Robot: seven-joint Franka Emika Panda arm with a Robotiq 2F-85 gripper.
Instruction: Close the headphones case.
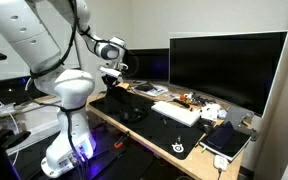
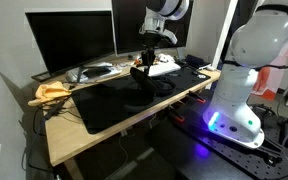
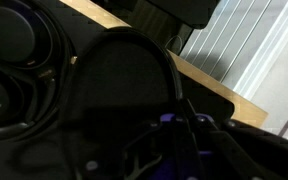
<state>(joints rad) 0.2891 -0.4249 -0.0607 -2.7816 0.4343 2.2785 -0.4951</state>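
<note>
While your gripper (image 2: 145,62) hangs just above the headphones case (image 2: 142,86), its jaws are closed on the lid, holding it up.

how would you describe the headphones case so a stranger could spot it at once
Start at the big dark monitor on the wooden desk and drop to the black mat in front of it. The headphones case is the dark rounded shell on that mat, right under the tool. It is the only bulky raised thing there, with headphones lying beside it.
</note>
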